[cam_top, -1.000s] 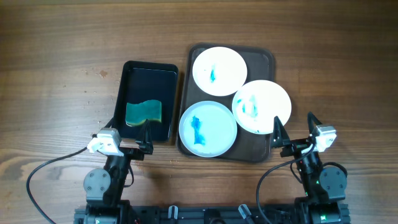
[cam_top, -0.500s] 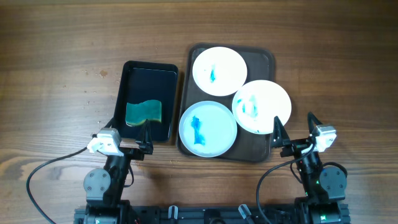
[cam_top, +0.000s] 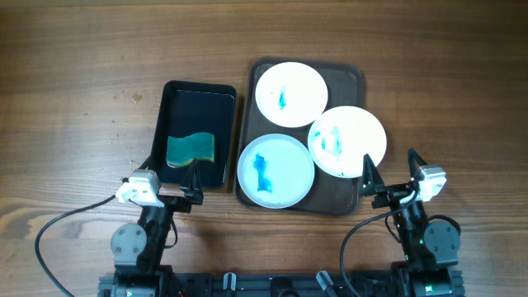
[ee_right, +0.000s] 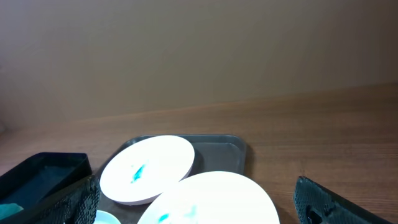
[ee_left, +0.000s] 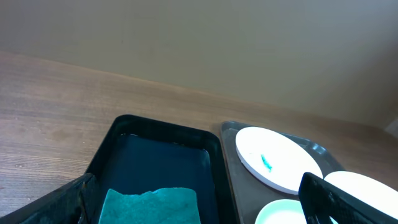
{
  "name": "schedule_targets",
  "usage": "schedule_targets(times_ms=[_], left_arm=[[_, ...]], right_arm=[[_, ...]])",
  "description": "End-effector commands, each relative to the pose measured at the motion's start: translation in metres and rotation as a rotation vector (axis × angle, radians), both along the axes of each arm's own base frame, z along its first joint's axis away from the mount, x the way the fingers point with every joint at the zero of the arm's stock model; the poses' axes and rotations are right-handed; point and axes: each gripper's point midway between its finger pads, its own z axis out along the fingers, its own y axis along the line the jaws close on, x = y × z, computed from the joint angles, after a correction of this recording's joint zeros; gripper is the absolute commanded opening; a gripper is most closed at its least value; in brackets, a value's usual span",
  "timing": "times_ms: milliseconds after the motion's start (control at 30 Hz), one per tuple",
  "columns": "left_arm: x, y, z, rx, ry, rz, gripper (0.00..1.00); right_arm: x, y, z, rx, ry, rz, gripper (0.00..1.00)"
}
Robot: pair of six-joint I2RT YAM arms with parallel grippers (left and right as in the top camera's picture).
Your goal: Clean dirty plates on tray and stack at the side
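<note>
Three white plates with blue smears lie on the dark brown tray: a far plate, a right plate that overlaps its neighbours, and a near plate. My left gripper is open and empty, above the black tray's near edge. My right gripper is open and empty at the brown tray's near right corner. In the left wrist view the far plate sits on the brown tray. In the right wrist view the far plate and the right plate show.
A smaller black tray left of the brown tray holds a teal sponge; the sponge also shows in the left wrist view. Bare wooden table lies all around.
</note>
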Motion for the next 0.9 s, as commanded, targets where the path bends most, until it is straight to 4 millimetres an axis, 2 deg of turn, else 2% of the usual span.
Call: schedule_targets(times_ms=[0, 867], left_arm=[[-0.0001, -0.0011, -0.0018, 0.008, -0.003, -0.010, 1.00], [-0.0001, -0.0011, -0.0018, 0.008, -0.003, -0.010, 1.00]], right_arm=[[0.0002, -0.0010, 0.0007, 0.007, -0.003, -0.007, 1.00], [0.0002, -0.0010, 0.0007, 0.007, -0.003, -0.007, 1.00]])
